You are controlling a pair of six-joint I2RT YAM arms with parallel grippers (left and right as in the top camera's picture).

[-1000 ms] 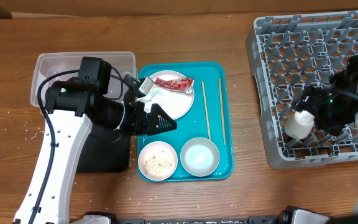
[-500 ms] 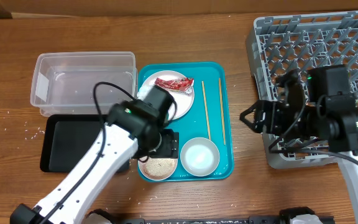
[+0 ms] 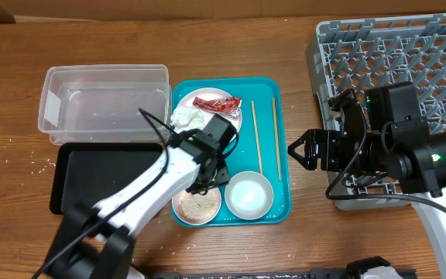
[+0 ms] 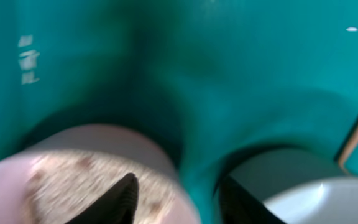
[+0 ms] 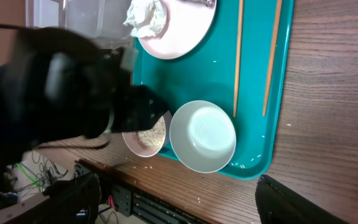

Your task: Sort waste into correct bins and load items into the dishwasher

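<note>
A small bowl of pale crumbs [image 3: 196, 206] and an empty white bowl [image 3: 248, 194] sit at the near end of the teal tray [image 3: 281, 155]. My left gripper [image 3: 213, 180] is down at the crumb bowl [image 4: 73, 171], open: one finger [image 4: 122, 200] is inside the bowl, the other outside its rim. A plate [image 3: 227, 128] holds a red wrapper [image 3: 217, 102] and a white tissue [image 3: 188, 118]. Two chopsticks [image 3: 256, 136] lie beside it. My right gripper [image 3: 299, 151] hangs open and empty between the tray and the grey rack [image 3: 393, 54].
A clear tub [image 3: 103, 105] and a black tray [image 3: 91, 174] stand left of the teal tray. Loose crumbs dot the wooden table near its front edge. In the right wrist view the empty bowl [image 5: 202, 135] and chopsticks [image 5: 238, 56] lie ahead.
My left arm swung from beside the plate down to the crumb bowl, its jaws narrowing. My right arm came out of the rack and moved left toward the tray.
</note>
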